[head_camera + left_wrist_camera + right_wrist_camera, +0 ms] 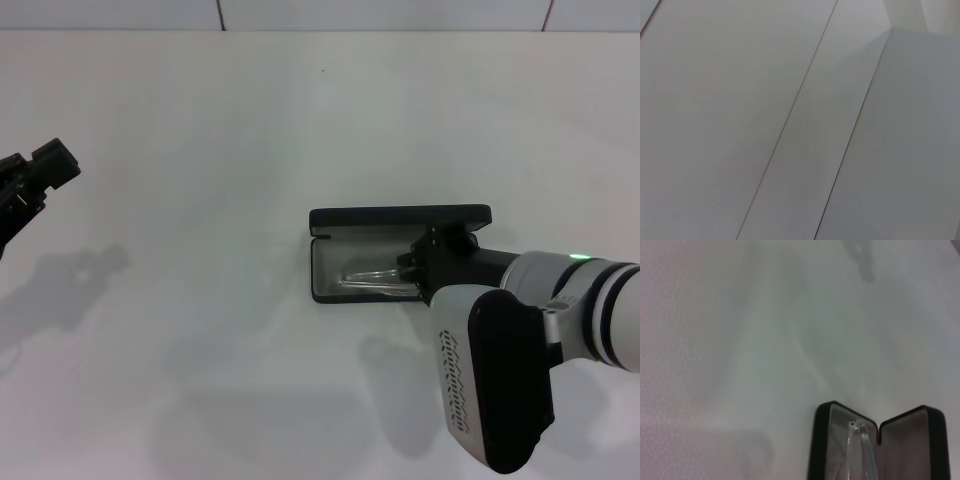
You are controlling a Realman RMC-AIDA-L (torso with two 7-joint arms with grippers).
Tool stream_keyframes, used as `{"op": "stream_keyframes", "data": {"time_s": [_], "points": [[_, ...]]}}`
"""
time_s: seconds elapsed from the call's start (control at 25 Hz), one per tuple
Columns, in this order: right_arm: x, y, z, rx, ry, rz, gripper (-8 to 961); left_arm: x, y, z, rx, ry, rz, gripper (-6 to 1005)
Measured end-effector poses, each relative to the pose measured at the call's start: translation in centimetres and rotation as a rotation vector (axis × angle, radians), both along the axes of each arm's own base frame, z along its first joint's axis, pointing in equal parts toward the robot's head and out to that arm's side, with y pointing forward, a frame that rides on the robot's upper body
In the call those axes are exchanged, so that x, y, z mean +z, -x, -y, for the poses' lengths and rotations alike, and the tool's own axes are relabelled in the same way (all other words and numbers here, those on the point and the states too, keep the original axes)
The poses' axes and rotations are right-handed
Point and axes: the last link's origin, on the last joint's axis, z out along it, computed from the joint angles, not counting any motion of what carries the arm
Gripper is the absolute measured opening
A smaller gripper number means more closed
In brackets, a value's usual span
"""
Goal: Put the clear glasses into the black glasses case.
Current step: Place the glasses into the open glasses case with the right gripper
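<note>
Head view: a matte black, rounded hard glasses case lies open right of centre on the white counter. The clear plastic glasses rest in its grey tray. The right claw sits over the tray's right end — I cannot tell whether it is apart or together. The left claw, also unreadable, idles at the left edge.

Left wrist view: only bare surface.

Right wrist view: at the bottom right, case and glasses.

Judgement: placing is nearly finished — next, let go and lift clear.
</note>
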Motion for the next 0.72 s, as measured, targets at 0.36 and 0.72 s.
{"op": "stream_keyframes", "data": {"time_s": [0.36, 0.72], "points": [[0.14, -0.33, -0.26, -0.010, 0.003, -0.020, 104, -0.07, -0.03, 0.07, 0.000, 0.000, 0.005, 99], [0.13, -0.72, -0.40, -0.019, 0.000, -0.015, 105, -0.24, -0.05, 0.22, 0.000, 0.002, 0.009, 99]]}}
